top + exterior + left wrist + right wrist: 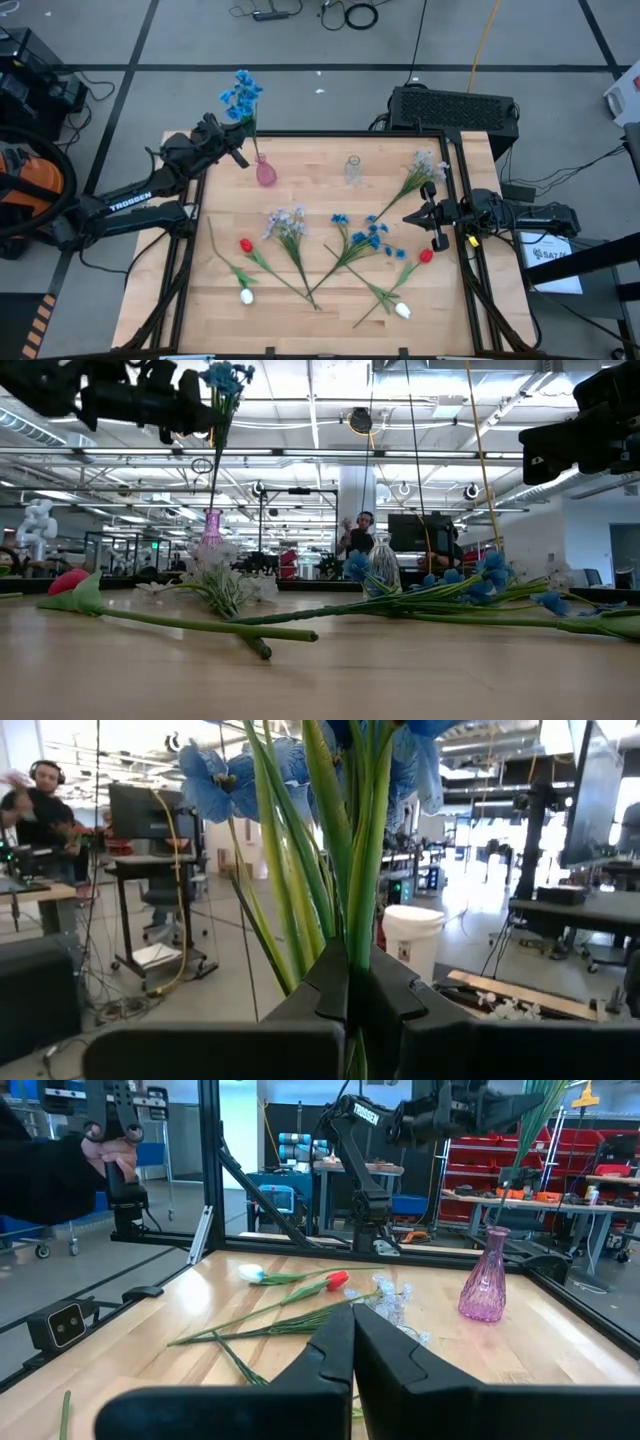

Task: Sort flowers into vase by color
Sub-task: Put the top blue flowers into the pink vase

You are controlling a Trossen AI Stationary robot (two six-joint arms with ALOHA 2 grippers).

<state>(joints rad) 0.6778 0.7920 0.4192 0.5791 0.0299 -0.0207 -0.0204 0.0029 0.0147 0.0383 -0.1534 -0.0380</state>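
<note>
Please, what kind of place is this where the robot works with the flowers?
Probably a robotics lab or workshop hall: an open ceiling with pipes and strip lights, desks with monitors, red storage racks, and a person wearing headphones beyond the table.

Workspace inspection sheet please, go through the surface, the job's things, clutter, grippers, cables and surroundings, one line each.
Surface: wooden table, black frame round it.
Job's things: pink vase and clear vase upright near the far edge; blue flower bunch held above the pink vase; blue, lavender-white, red and white flowers lie loose on the table.
Clutter: nothing seen.
Grippers: left gripper shut on the blue flower bunch's stems; right gripper shut, empty, above the table's right side.
Cables: loose coils on the floor beyond the table.
Surroundings: workshop; person with headphones in the background.
</note>
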